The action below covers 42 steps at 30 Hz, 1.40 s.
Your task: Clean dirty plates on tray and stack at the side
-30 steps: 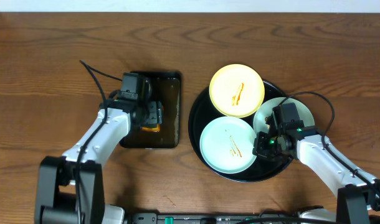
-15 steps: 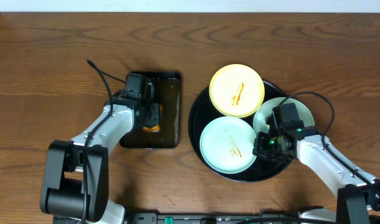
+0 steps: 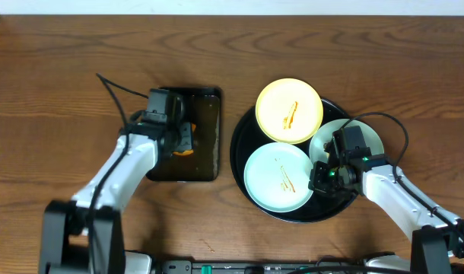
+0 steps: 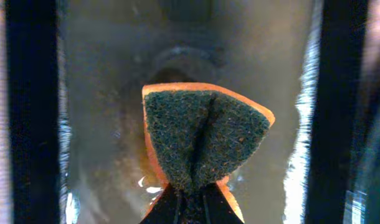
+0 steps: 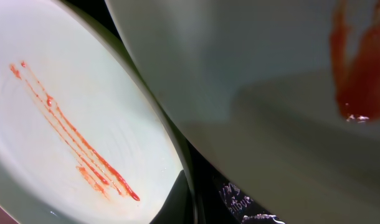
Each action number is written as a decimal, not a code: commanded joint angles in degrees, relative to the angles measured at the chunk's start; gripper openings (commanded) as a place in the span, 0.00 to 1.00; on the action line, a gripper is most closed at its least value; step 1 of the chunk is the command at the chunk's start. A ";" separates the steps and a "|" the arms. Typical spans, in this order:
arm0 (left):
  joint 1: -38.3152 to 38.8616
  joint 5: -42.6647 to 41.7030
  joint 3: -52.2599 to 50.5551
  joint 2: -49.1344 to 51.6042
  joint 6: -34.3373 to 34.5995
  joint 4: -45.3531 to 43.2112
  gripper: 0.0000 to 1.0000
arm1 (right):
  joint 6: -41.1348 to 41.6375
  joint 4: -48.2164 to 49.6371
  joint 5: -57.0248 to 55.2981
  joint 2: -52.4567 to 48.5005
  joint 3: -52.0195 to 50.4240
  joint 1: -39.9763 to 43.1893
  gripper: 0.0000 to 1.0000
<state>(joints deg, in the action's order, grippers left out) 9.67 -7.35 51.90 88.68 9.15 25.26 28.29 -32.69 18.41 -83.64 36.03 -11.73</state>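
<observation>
Three plates lie in the round black tray (image 3: pixel 242 148): a pale yellow plate (image 3: pixel 289 110) at the back, a pale blue-white plate (image 3: pixel 278 176) in front, and a pale mint-white plate (image 3: pixel 322 142) at the right. All three carry orange sauce streaks. My right gripper (image 3: pixel 320 176) is shut on the blue-white plate's (image 5: pixel 271 93) right rim, beside the mint-white plate. My left gripper (image 3: pixel 185 141) is shut on an orange sponge (image 4: pixel 205 140) with a dark green scouring face, which is pinched into a fold over the wet rectangular tray (image 4: pixel 103 124).
The smaller rectangular black tray (image 3: pixel 205 137) sits left of the round tray, with a narrow strip of wooden table (image 3: pixel 65 91) between them. Bare wood lies left, behind and to the far right of both trays.
My left gripper has closed from wide open onto the sponge, folding it, and the left arm has shifted slightly. The right arm and the plates have not moved.
</observation>
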 commanded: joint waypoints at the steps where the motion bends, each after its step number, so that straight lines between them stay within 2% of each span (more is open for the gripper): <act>1: 0.07 0.31 -0.24 -3.37 2.08 0.83 0.08 | 0.39 -0.04 -0.15 -0.20 -0.28 -0.37 0.01; 22: 0.13 -2.73 -0.70 8.00 5.40 0.15 0.08 | 0.37 -0.11 -0.13 -0.20 -0.28 -0.37 0.01; 28: 2.23 -2.75 -0.72 10.19 5.97 0.17 0.08 | 0.39 -0.11 -0.13 -0.20 -0.28 -0.37 0.01; 42: 4.57 -2.56 0.83 2.91 6.08 0.17 0.08 | 0.37 -0.92 -0.13 -0.20 -0.28 -0.37 0.01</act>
<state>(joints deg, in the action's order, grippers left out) 14.04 -9.13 51.88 93.95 14.83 25.28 28.29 -33.32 18.41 -83.61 36.03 -11.73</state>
